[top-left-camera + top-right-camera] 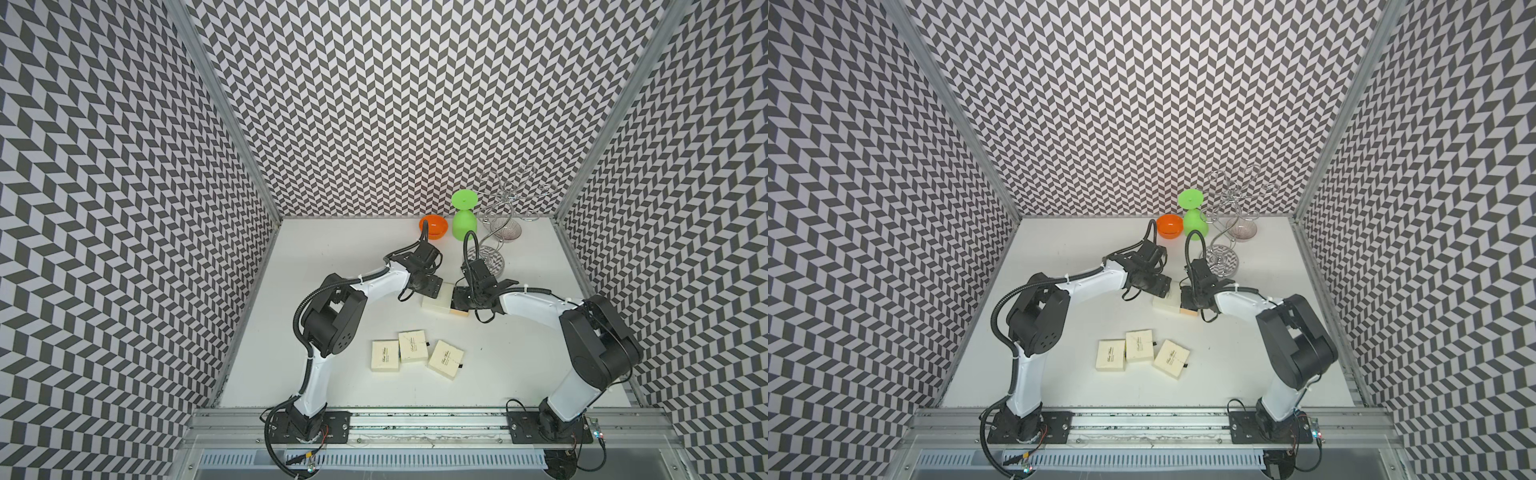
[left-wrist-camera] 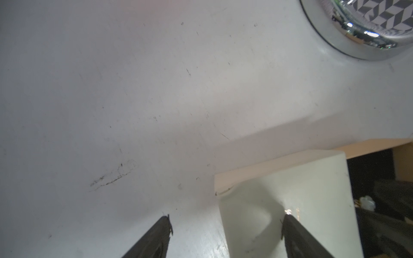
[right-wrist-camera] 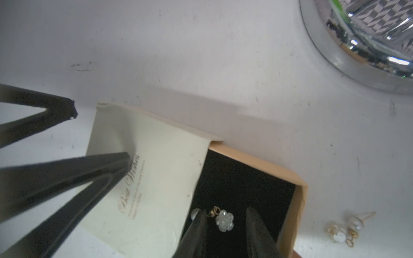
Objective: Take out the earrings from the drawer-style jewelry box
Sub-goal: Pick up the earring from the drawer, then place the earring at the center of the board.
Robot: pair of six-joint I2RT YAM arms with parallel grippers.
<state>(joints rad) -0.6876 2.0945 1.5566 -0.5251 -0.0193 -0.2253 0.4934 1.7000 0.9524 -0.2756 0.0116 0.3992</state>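
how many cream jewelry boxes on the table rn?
4. Three closed near the front: left box, middle box, right box. The fourth box lies farther back, its drawer pulled out. Others could hide under the arms.

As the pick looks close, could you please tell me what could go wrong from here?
The flower earring sits nearer one of the right gripper's open jaws, so closing may flick it instead of pinching it.
The left gripper rests only one fingertip on the sleeve, so it could slide.
The earrings already out lie close beside the drawer and could get knocked.
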